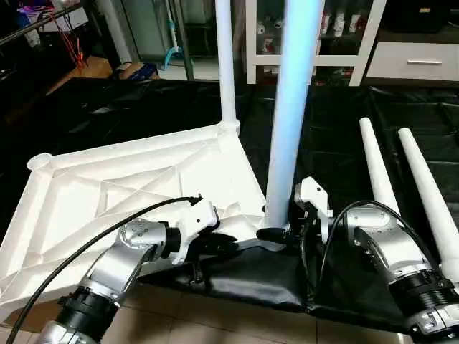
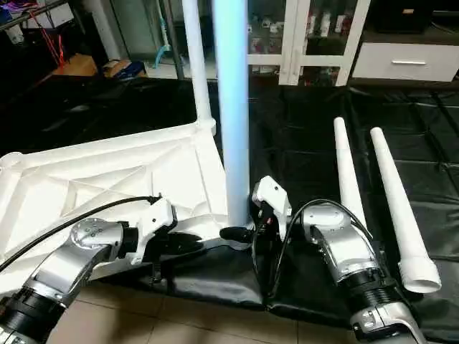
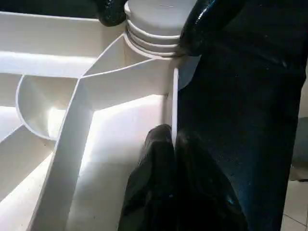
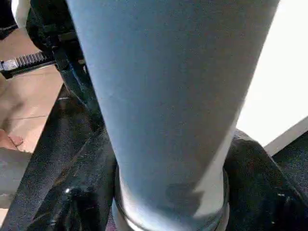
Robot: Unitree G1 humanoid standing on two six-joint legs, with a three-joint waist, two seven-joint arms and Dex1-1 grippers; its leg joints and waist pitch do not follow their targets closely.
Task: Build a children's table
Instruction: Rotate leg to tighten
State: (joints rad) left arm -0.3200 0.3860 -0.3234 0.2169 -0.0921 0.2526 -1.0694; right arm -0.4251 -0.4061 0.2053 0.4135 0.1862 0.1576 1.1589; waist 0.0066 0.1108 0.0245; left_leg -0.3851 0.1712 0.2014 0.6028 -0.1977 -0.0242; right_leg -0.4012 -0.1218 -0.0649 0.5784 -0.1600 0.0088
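The white tabletop (image 1: 107,193) lies upside down on black cloth, ribbed underside up. One white leg (image 1: 226,64) stands in its far corner socket. A second leg (image 1: 290,107) stands upright in the near right corner socket. My right gripper (image 1: 276,234) is shut on this leg's base, with a black finger (image 4: 255,183) on each side of the tube. My left gripper (image 1: 226,247) is shut on the tabletop's thin rim wall (image 3: 174,110), just beside that corner. Two loose legs (image 1: 378,168) (image 1: 430,197) lie side by side on the cloth at the right.
The black cloth (image 1: 143,107) covers the work table, and bare tiles (image 1: 215,315) show at the near edge. A white glass-door cabinet (image 1: 373,36) and a drawer unit (image 1: 423,61) stand at the back. Clutter and cables sit at the back left.
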